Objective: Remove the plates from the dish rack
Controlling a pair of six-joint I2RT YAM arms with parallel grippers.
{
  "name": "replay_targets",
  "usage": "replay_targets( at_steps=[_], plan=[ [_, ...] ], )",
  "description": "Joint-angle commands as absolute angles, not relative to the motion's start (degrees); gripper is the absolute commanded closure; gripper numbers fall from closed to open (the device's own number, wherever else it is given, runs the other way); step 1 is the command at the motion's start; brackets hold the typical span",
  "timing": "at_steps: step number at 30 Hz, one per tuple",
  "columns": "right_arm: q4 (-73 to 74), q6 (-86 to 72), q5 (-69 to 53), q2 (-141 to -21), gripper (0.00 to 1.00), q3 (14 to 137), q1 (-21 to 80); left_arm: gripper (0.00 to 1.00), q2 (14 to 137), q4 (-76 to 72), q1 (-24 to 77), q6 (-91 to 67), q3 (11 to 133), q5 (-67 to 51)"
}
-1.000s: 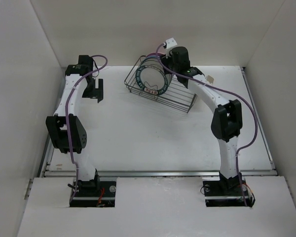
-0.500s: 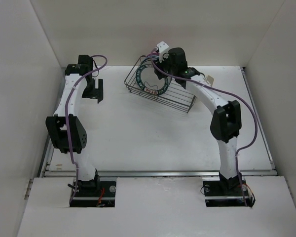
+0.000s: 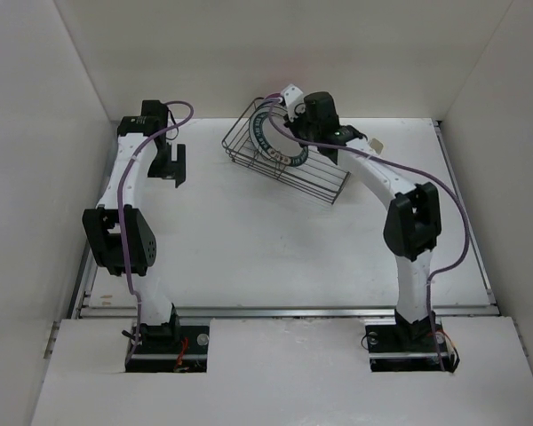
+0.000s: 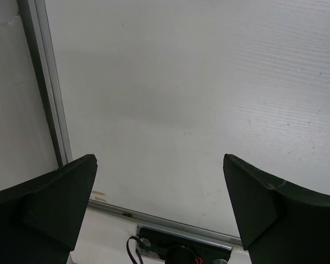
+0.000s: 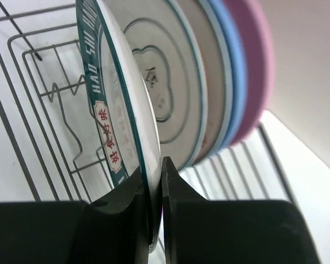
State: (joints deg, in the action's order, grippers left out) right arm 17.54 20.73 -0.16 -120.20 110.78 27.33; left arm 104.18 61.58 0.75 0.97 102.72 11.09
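The teal-rimmed plate [image 5: 118, 110] stands on edge at the front of the row in the dish rack [image 5: 38, 104]. The other plates [image 5: 209, 77] are packed close behind it, with the blue plate [image 5: 235, 71] and the pink plate [image 5: 254, 60] furthest back. Your right gripper [image 5: 154, 181] is clamped on that front plate's rim, one finger on each face. So the step in hand looks like a pickup: the grip is made and the plate is not yet out of the rack.

From above, the rack sits skewed, with the plates at its left end.

For the next move, I judge that you should draw the plate out along its own plane until it clears the rack's wires. Then carry it away from the rack and lay it on the table [image 3: 249, 240]. Watch that the light wire rack does not ride up with it.

Your left gripper [image 4: 158, 159] hangs well to the left of the rack, jaws wide apart and holding nothing. You could bring it over to steady the rack.
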Motion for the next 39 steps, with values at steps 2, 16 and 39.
replay_targets(
  at_steps=[2, 16, 39],
  plan=[
    [9.8, 25.8, 3.7, -108.5, 1.0, 110.7, 27.8, 0.02, 100.0, 62.2, 0.7, 0.8, 102.2, 9.4],
    [10.0, -3.6, -42.5, -109.8, 1.0, 96.5, 32.7, 0.02, 94.6, 56.8, 0.7, 1.3, 99.2, 9.0],
    [19.4, -7.7, -37.1, -123.8, 0.24, 99.8, 42.5, 0.02, 84.7, 51.9, -1.3, 0.3, 82.6, 0.7]
  ],
)
